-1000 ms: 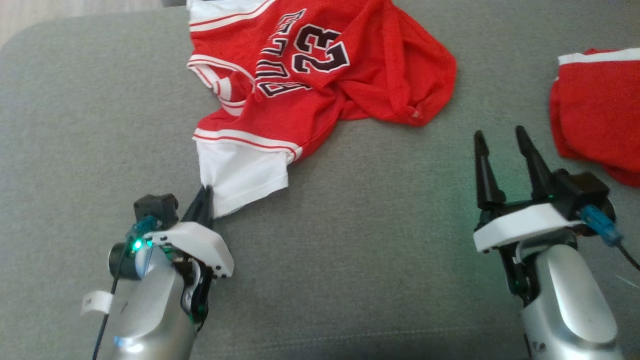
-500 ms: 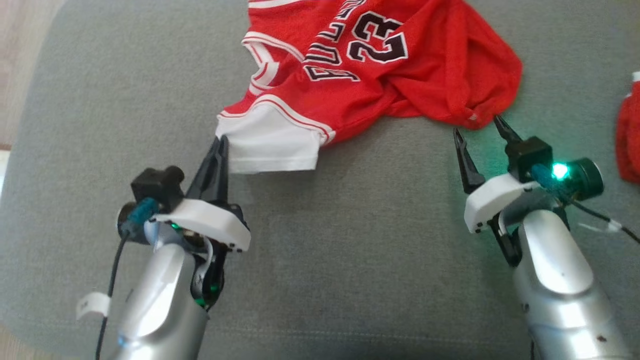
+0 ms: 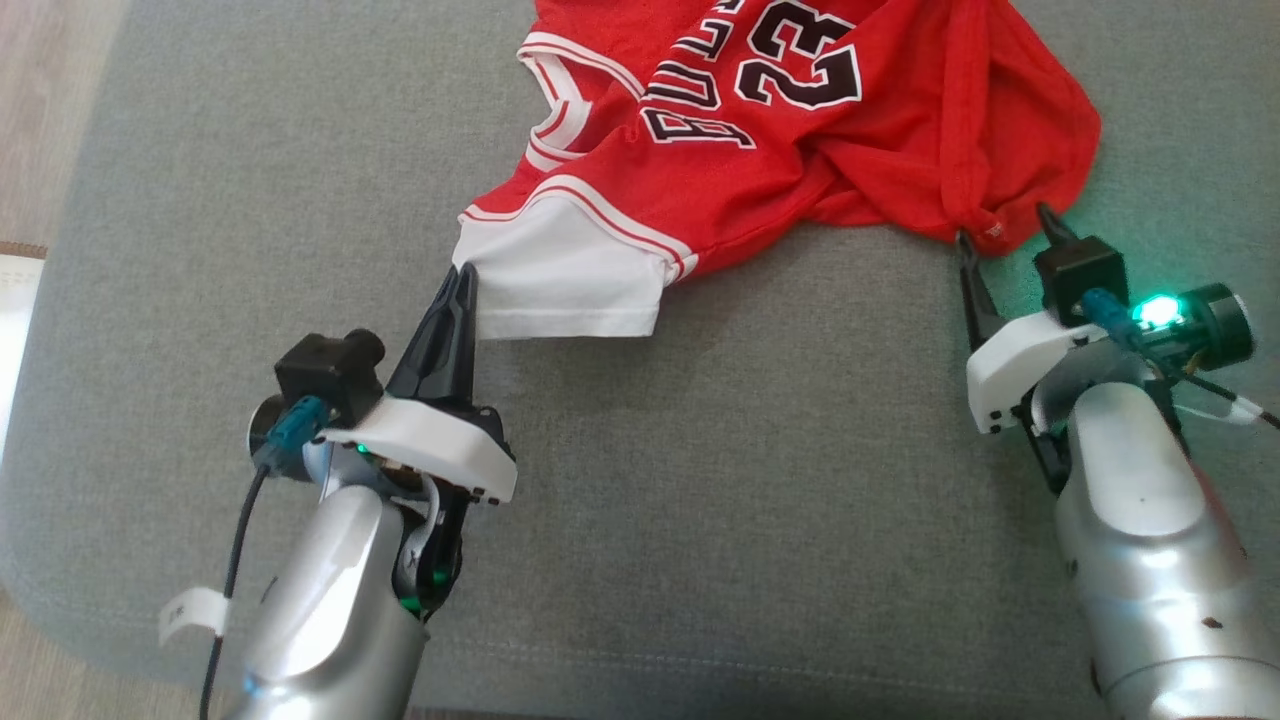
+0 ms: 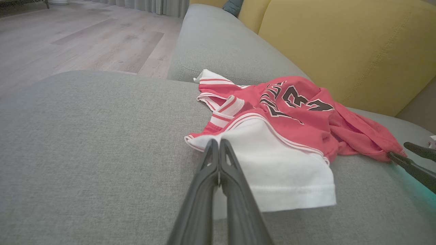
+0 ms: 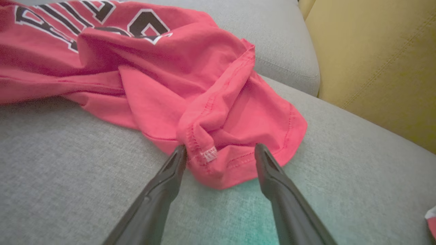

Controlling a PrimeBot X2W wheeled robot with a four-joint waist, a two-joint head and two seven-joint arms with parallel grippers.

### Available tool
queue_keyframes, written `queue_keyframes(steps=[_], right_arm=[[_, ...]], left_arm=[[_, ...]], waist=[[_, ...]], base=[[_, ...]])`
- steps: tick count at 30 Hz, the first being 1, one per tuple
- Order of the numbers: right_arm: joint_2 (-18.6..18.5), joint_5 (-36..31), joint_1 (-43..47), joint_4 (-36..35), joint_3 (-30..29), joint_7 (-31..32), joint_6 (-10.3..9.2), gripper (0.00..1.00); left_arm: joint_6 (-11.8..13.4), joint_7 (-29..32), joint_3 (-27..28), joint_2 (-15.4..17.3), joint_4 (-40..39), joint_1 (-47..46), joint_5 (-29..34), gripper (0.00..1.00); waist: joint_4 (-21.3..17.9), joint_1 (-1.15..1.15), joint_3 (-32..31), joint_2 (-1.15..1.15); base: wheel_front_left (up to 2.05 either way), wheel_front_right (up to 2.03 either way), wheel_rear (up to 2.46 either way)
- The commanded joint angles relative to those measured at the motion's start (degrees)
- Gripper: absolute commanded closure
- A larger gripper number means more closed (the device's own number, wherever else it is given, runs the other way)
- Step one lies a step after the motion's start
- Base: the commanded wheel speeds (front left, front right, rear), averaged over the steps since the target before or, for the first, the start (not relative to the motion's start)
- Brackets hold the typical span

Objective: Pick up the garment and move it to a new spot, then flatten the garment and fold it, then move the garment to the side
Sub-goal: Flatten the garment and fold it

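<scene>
The garment (image 3: 800,170) is a red jersey with black lettering and a white sleeve, lying crumpled at the far side of the grey sofa cushion (image 3: 750,480). My left gripper (image 3: 462,280) is shut on the near-left corner of the white sleeve. In the left wrist view the garment (image 4: 293,112) spreads to the right of my left gripper (image 4: 216,143), whose fingers are pressed together. My right gripper (image 3: 1004,228) is open, its fingers straddling the garment's near-right hem corner. In the right wrist view that folded red corner of the garment (image 5: 170,68) sits between the fingers of my right gripper (image 5: 220,148).
A yellow backrest (image 4: 340,44) rises behind the cushion. Wooden floor (image 3: 40,100) lies off the cushion's left edge. The cushion's front edge (image 3: 600,690) runs close under both arms. A scrap of another red cloth (image 5: 431,217) shows at the right wrist view's lower right.
The head camera has shifted. My left gripper stayed shut on the sleeve and rose. My right gripper advanced to the red hem corner, still open.
</scene>
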Motion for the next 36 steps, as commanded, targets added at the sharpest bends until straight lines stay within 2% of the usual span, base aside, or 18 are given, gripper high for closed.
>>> queue_keyframes(steps=[1,14,16,17,22,26,30,33,34,36], right_arm=[[0.3,-0.46,-1.9,-1.33,0.73,-1.13,-0.05,0.0],[0.3,-1.44,-3.66,1.08,-2.15,-3.9,-0.05,0.0],[0.3,-1.08,-3.94,1.53,-1.98,-4.22,-0.05,0.95],[0.3,-0.79,-4.05,1.83,-1.7,-4.37,-0.05,1.0],[0.3,2.7,-4.87,3.09,0.95,-5.27,-0.05,1.0],[0.3,10.29,-6.81,5.12,5.58,-4.51,-0.05,1.0],[-0.27,17.8,-10.07,5.76,11.09,-0.72,-0.05,1.0],[-2.36,26.62,-12.32,4.41,16.15,3.81,-0.05,1.0],[-2.36,26.62,-12.32,4.41,16.15,3.81,-0.05,1.0],[-4.19,34.32,-13.39,1.9,19.53,8.17,-0.05,1.0]], left_arm=[[0.33,-0.69,1.42,0.76,-2.17,-0.86,-0.27,1.0],[0.45,-0.7,2.25,0.76,-1.58,-0.83,-0.17,1.0],[0.41,-0.7,2.31,0.76,-1.49,-0.93,-0.22,1.0],[0.39,-0.7,2.31,0.76,-1.42,-0.98,-0.26,1.0],[0.41,-0.7,2.77,0.76,-1.26,-1.11,-0.37,1.0],[0.21,-0.7,3.65,1.14,-1.98,-1.37,0.04,1.0],[-0.34,-0.7,5.48,1.8,-3.78,-2.53,-0.93,1.0],[-0.64,-0.63,6.93,3.0,-5.62,-4.36,-1.7,1.0],[-0.64,-0.63,6.93,3.0,-5.62,-4.36,-1.7,1.0],[-1.01,0.13,8.09,3.64,-7.23,-6.08,-2.98,1.0]], waist=[[-0.01,0.0,0.01,0.0],[-0.78,0.0,-0.2,0.0],[-0.87,0.0,-0.22,0.0],[-0.88,0.0,-0.26,0.0],[-1.12,0.0,-1.04,0.0],[-1.9,0.0,-2.61,0.0],[-3.22,0.0,-4.83,0.0],[-4.3,0.0,-6.77,0.0],[-4.3,0.0,-6.77,0.0],[-4.99,0.0,-8.13,0.0]], base=[[0.0,0.0,0.0],[0.0,0.0,0.0],[0.0,0.0,0.0],[0.0,0.0,0.0],[0.0,0.0,0.0],[0.0,0.0,0.0],[0.0,0.0,0.0],[0.0,0.0,0.0],[0.0,0.0,0.0],[0.0,0.0,0.0]])
